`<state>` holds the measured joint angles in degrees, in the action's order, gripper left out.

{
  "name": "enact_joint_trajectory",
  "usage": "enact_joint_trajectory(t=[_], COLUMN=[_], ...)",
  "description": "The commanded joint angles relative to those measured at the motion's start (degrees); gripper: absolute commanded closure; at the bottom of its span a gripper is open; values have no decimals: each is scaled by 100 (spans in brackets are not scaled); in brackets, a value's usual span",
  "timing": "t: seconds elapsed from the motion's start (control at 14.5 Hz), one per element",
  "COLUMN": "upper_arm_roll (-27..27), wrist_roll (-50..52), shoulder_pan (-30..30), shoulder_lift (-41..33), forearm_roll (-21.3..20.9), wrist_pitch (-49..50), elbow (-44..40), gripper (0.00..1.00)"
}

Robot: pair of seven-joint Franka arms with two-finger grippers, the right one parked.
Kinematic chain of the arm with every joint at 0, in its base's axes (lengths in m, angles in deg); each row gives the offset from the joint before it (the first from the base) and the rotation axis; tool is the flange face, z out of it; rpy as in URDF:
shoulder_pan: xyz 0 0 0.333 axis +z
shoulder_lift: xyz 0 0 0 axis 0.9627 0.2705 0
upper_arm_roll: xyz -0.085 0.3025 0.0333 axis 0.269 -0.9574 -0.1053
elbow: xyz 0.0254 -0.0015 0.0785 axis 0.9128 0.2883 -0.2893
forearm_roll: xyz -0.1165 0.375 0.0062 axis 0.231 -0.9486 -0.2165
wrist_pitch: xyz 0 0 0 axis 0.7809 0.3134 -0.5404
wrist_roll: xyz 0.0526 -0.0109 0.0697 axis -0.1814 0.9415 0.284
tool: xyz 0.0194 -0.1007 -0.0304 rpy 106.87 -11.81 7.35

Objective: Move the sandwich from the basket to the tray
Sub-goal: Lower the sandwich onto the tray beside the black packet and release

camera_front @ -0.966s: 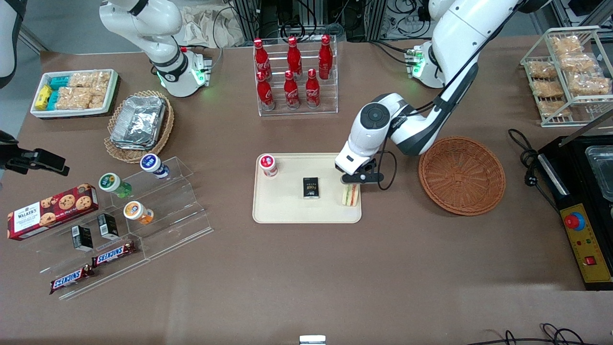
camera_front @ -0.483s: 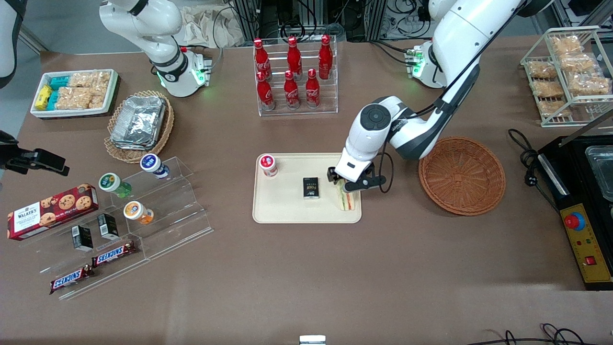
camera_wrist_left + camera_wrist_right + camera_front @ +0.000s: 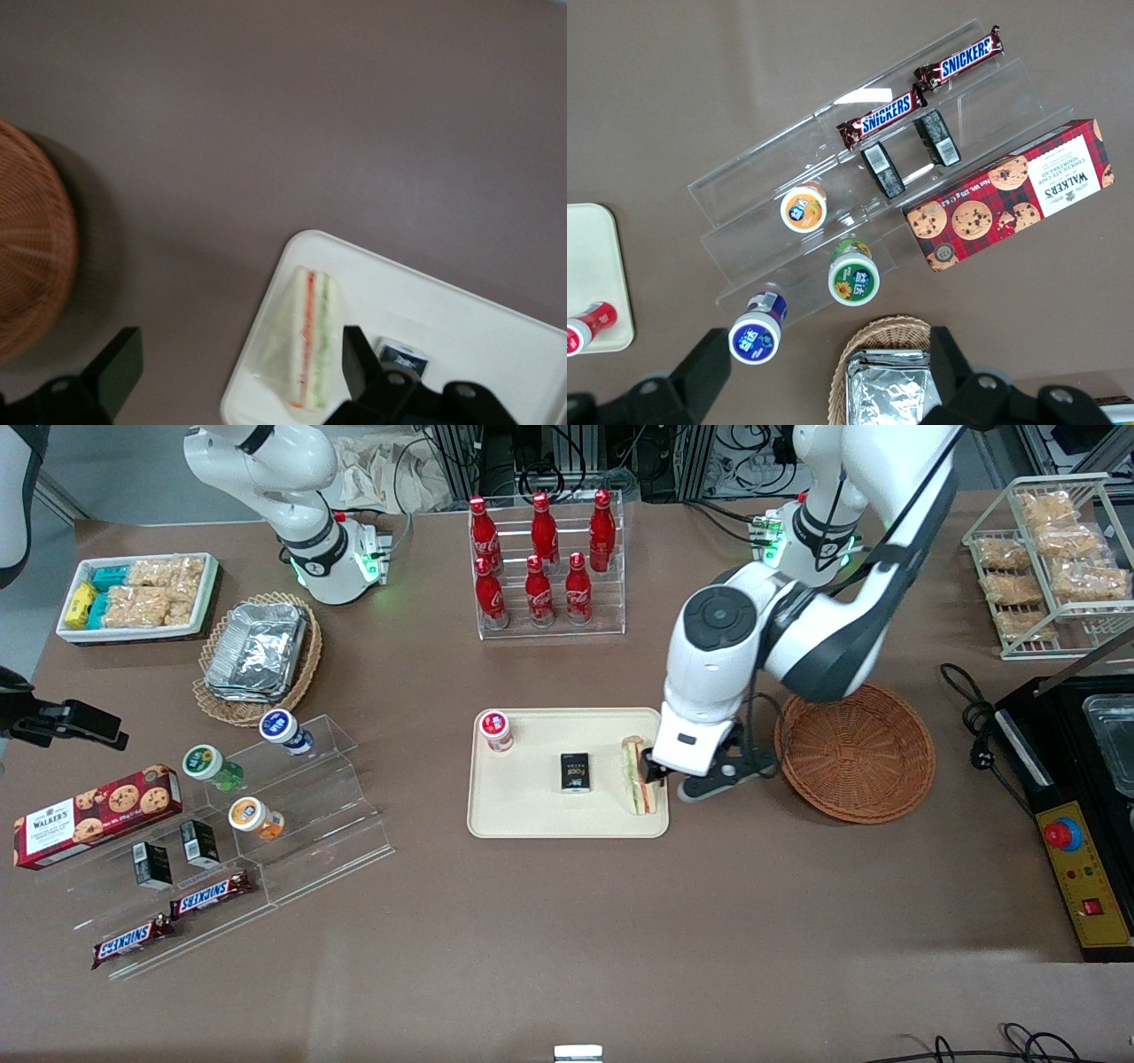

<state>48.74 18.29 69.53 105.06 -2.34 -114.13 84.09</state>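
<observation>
The sandwich (image 3: 634,788), a white wedge with green and orange-red layers, lies on the cream tray (image 3: 532,815) at the tray's edge nearest the round reddish-brown basket (image 3: 855,748). The basket holds nothing. My left gripper (image 3: 687,775) hangs open above the tray's edge, between sandwich and basket, and holds nothing. In the left wrist view the gripper (image 3: 237,372) has its fingers wide apart. The sandwich (image 3: 306,341) lies on the tray (image 3: 461,336) below, close to one finger. The basket (image 3: 27,257) shows partly there.
A small black box (image 3: 576,771) and a red-capped cup (image 3: 496,730) also sit on the tray. A rack of red cola bottles (image 3: 547,567) stands farther from the front camera. A clear acrylic stand (image 3: 292,815) with snacks lies toward the parked arm's end.
The gripper opened and let go of the sandwich, then rose and shifted toward the basket. The sandwich now lies free on the tray.
</observation>
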Motion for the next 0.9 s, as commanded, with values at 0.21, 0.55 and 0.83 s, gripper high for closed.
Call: enact_joint_trajectory(t=[0.21, 0.55, 0.83], upper_arm_roll=[-2380, -3401, -3631], wrist_roll=[-3198, -5863, -6236], shoulder_pan=[-691, -621, -595], shoulder_lift=[-1861, -3051, -2849], forearm_roll=[1685, 1695, 1660], wrist_pitch=[920, 1209, 1536], elbow=[554, 1454, 1023], gripper=[0, 0, 0])
